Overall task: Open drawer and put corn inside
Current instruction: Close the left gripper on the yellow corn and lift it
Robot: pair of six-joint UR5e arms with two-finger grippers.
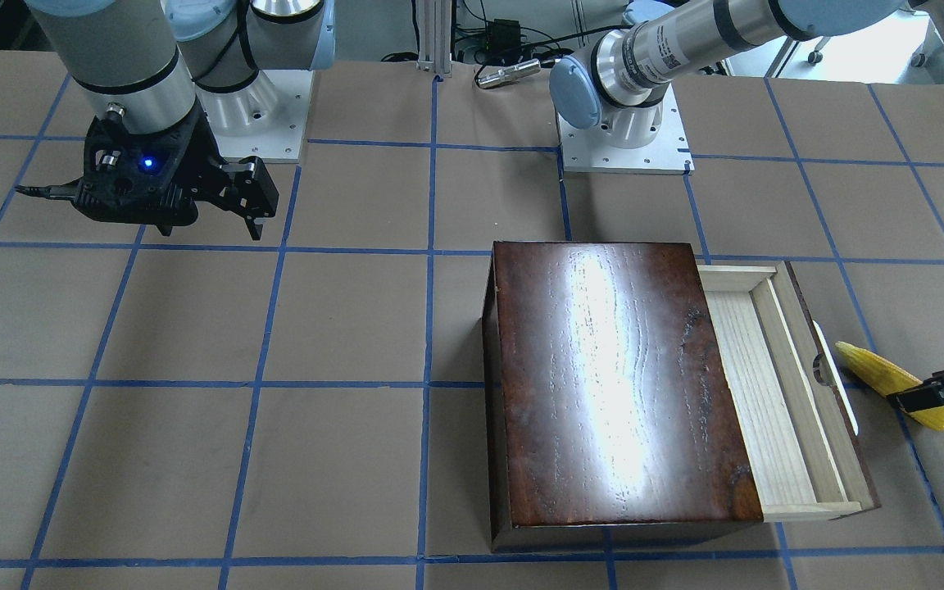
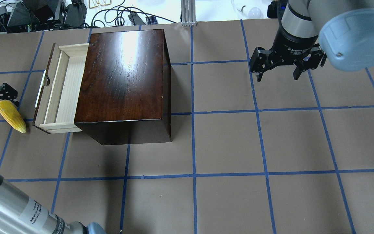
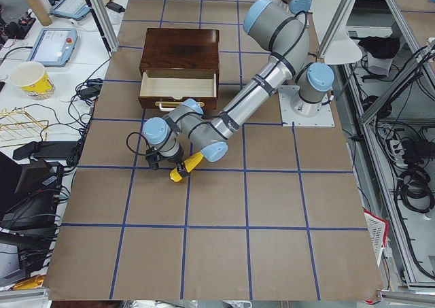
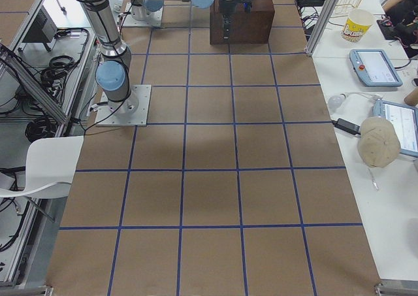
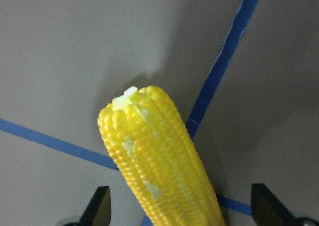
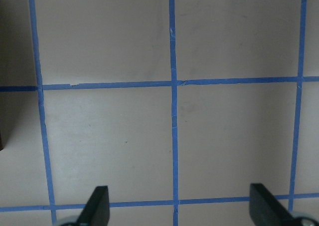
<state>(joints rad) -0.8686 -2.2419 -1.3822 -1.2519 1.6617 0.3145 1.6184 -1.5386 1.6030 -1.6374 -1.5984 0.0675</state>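
The corn [image 5: 159,161] lies between the left end effector's [image 5: 179,208] wide-spread fingers [image 5: 99,206], ungrasped, just outside the drawer [image 1: 767,393].

Arms [image 1: 685,39] are silver tubes with pale blue joint caps [image 2: 352,39], black bands [image 1: 736,23]; right gripper [image 2: 277,77] is matte black, blue LED [image 1: 146,164] at its wrist.

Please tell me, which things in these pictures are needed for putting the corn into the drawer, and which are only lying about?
For the job:
- corn, on the table
- drawer, already pulled out
- box
- left gripper, open around the corn

Only lying about:
- light bulb
- paper cup
- tablet
- chair
- right gripper, open, away from the box
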